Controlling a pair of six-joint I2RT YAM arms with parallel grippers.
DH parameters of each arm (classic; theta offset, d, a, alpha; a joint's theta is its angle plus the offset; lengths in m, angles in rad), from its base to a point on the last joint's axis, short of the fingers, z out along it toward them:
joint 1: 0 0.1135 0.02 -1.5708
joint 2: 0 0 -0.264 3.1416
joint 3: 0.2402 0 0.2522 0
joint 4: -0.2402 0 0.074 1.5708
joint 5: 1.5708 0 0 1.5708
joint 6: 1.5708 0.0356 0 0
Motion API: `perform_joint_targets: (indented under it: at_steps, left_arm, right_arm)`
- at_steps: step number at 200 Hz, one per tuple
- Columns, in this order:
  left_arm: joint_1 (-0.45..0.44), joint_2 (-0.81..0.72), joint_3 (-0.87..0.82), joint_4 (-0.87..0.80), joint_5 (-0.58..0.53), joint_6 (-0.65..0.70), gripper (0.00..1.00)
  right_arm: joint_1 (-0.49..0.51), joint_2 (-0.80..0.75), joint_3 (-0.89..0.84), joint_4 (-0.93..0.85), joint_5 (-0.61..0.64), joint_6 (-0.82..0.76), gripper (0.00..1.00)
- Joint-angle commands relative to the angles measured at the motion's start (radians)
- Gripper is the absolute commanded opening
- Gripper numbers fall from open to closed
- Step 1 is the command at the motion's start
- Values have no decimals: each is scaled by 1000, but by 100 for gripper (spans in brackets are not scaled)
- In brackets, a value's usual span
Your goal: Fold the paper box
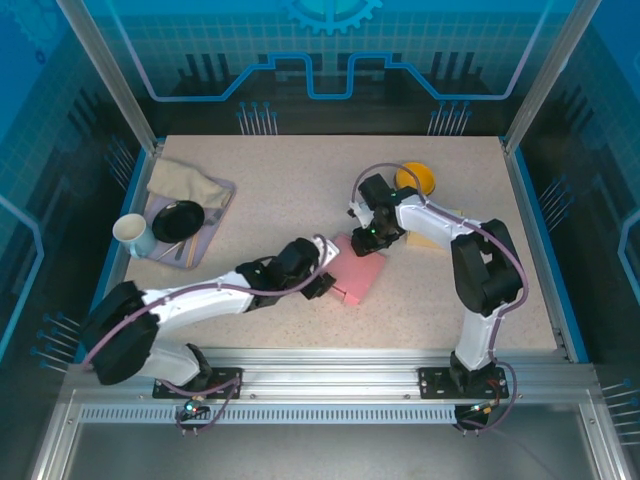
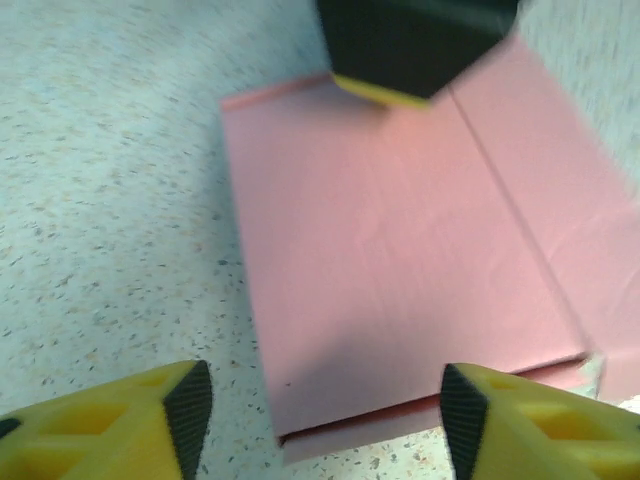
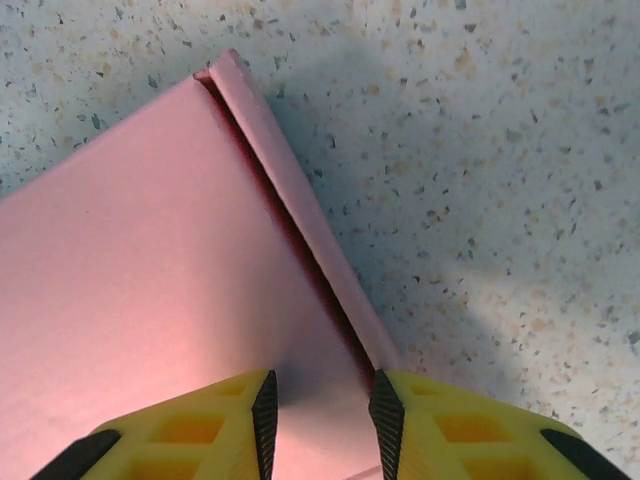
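Jaws of the right gripper [image 3: 322, 400] hover part open near the far edge of the pink paper box [image 3: 130, 280], which lies flat near the middle of the speckled table [image 1: 300, 190]. The left gripper [image 2: 320, 400] hovers at the box's near edge with its fingers spread wide and released. Well apart to the left, a purple tray [image 1: 222, 190] carries a beige cloth [image 1: 185, 180] and a black bowl [image 1: 178, 220], with a pale cup [image 1: 133, 233] at its left edge, and a yellow bowl [image 1: 415, 178] sits behind the right arm.
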Motion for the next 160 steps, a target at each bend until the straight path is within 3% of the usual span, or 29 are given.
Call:
perform_joint_targets:
  at_steps: [1,34,83,138,160]
  left_arm:
    - [17,-99,-32,-37,70,-183,71]
    - [38,-131,-16,-174,10,-433,76]
    - [40,18,13,-220,30,-907,80]
    - [51,257,129,-210,47,-1005,79]
    - [108,306,146,-179,63,-992,70]
  right_arm:
    - [6,-47,-24,9,19,37,34]
    - [31,-40,-23,19,-8,59,35]
    - [59,-39,-62,74,43,144,36]
    - [70,-103,-163,161,53,237,38]
    - [70,-129,-194,196,28,263,38]
